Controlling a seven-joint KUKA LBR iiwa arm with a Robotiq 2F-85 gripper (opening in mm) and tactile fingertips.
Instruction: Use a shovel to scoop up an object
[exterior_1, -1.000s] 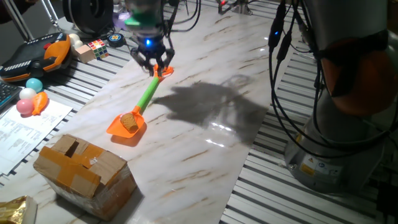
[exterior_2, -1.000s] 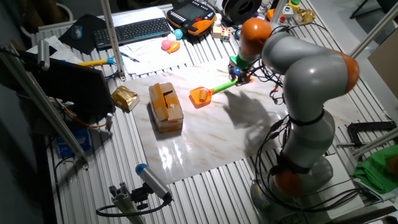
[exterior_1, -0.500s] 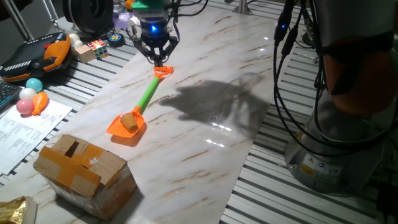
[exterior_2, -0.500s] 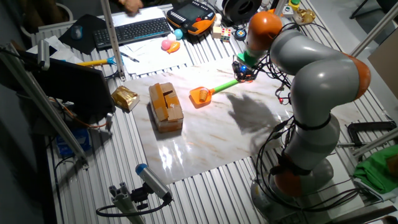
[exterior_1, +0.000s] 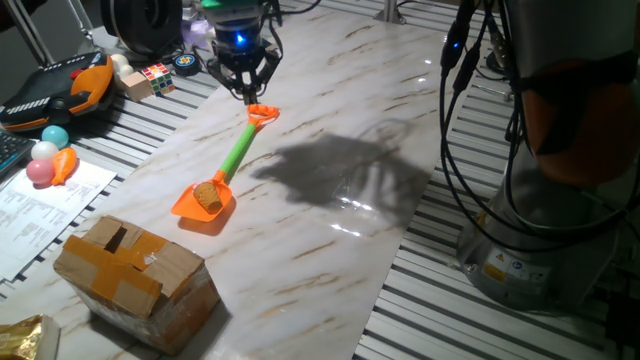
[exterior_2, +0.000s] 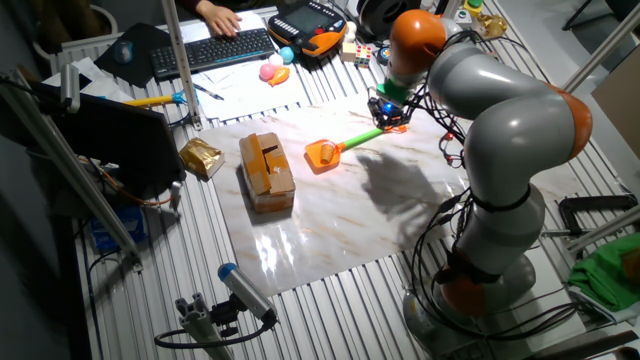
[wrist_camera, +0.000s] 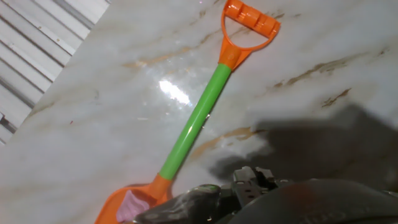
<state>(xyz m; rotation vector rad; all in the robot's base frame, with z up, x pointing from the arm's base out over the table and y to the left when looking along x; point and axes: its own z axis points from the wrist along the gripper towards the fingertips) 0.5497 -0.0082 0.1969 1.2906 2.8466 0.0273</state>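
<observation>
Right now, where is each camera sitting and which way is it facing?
One fixed view: low at the table's edge, looking along the marble board; it shows the tool above the shovel, plus the arm's base.
The other fixed view: high up on another side, looking down on the whole arm, the cardboard box and a keyboard.
Hand view: on the hand, looking down at the shovel's handle; a dark part of the hand fills the bottom edge.
Shared: all three show the shovel; both fixed views show the cone in its scoop.
</observation>
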